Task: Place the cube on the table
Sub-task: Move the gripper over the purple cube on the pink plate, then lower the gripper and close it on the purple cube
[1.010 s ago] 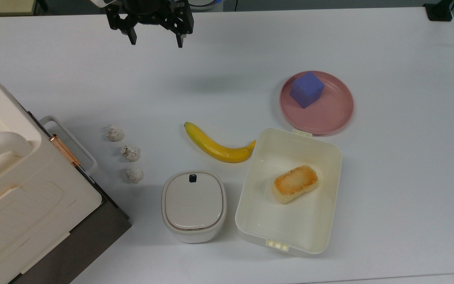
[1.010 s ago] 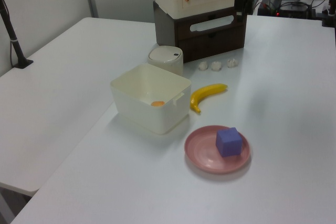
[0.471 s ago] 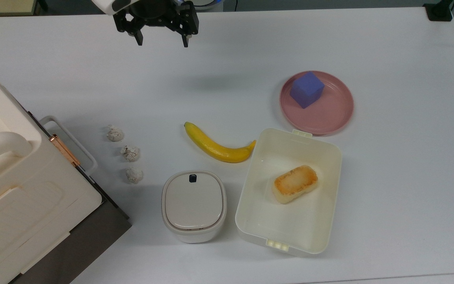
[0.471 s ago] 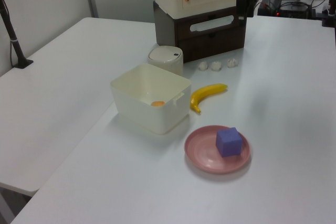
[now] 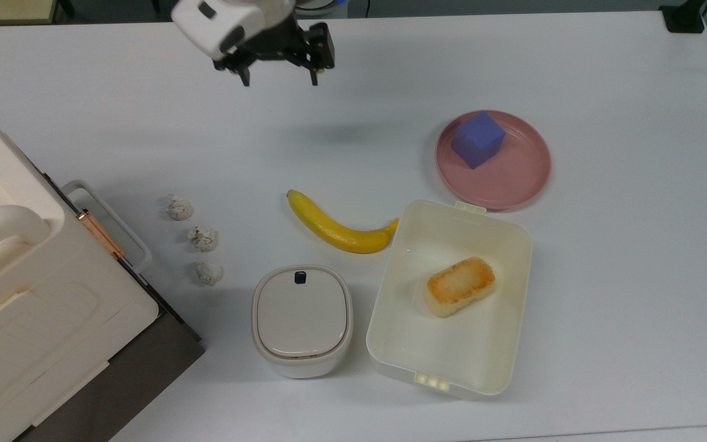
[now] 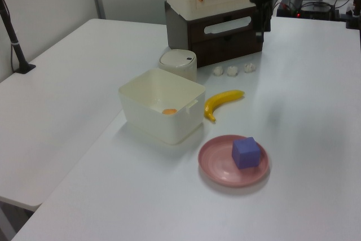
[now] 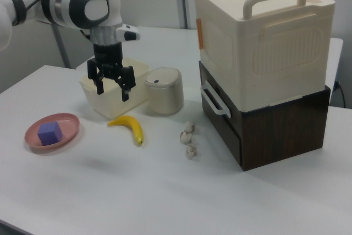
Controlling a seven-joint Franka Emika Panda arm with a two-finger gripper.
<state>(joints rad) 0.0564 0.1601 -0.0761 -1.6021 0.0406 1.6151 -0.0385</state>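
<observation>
Gripper (image 5: 278,78) hangs above the table (image 5: 623,258) with its two fingers spread apart and nothing between them; the right view (image 7: 111,92) shows the gap plainly, while in the left view the fingers sit against the dark cabinet and the gap is hard to judge. Cube (image 5: 478,139) rests on the pink plate (image 5: 513,178), toward the top view's upper left of the plate, well apart from the gripper. In the top view, bare table lies between gripper and plate. Banana (image 5: 338,226) touches the cream box (image 5: 390,344) at one tip; the box rim sits just beside the plate. Only the top view shows the bread piece (image 5: 459,286) whole inside the box; the left view shows an orange sliver (image 6: 169,111).
</observation>
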